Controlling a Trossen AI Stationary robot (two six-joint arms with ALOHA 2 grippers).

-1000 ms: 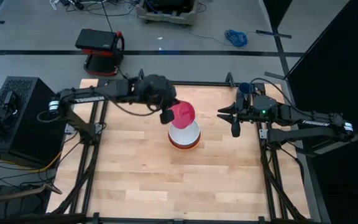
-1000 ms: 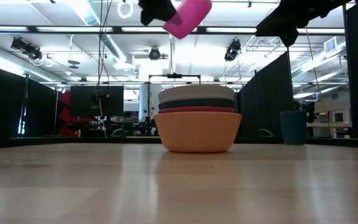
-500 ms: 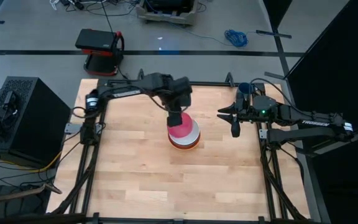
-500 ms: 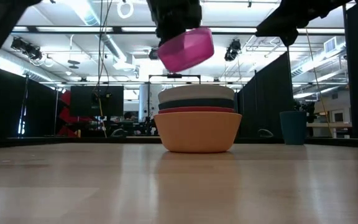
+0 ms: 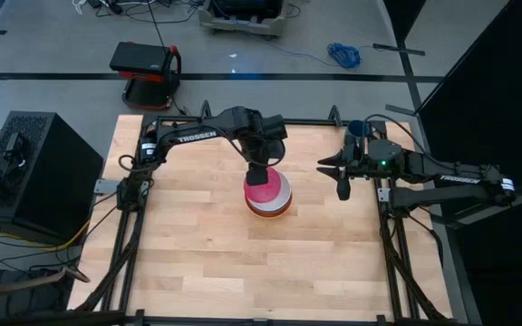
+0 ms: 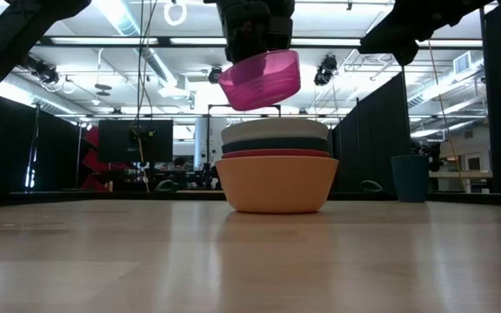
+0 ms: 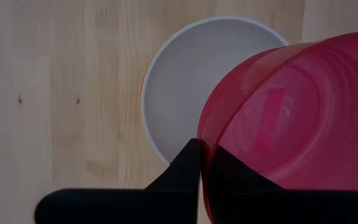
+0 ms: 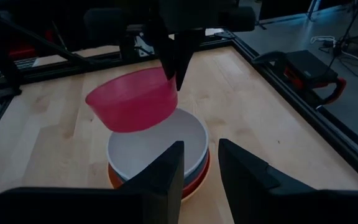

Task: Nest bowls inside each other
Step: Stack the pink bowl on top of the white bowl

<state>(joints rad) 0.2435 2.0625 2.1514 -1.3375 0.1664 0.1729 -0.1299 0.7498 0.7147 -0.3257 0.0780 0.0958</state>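
A stack of bowls stands at the table's middle: orange (image 6: pixel 277 184) at the bottom, then red (image 6: pixel 277 154), teal-blue (image 6: pixel 275 145) and white (image 6: pixel 275 130) on top. The white bowl (image 8: pixel 160 149) lies open to view. Just above it hangs a magenta-pink bowl (image 5: pixel 264 187), mouth up and tilted. My left gripper (image 5: pixel 259 171) is shut on it. My right gripper (image 5: pixel 332 177) waits to the right of the stack, high above the table. Its fingers (image 8: pixel 166 171) stand open and hold nothing. My left gripper holds the pink bowl by its rim (image 7: pixel 202 135) on the far side. One finger (image 7: pixel 188 163) is outside the wall and the other inside, seen through the plastic. The fingers point steeply down from above. The bowl hangs tilted below them, clear of the white bowl (image 7: pixel 179 93).
A teal cup (image 6: pixel 410 178) stands near the table's far right corner (image 5: pixel 358 128). A black box (image 5: pixel 25 172) sits off the left edge, and a red and black device (image 5: pixel 148 68) lies on the floor beyond. Bare wood lies toward the near edge (image 5: pixel 243 272).
My left gripper has sunk over the stack, tipping from nearly level to steeply down. The pink bowl, first held high on its side, has turned mouth up and come down close over the white bowl.
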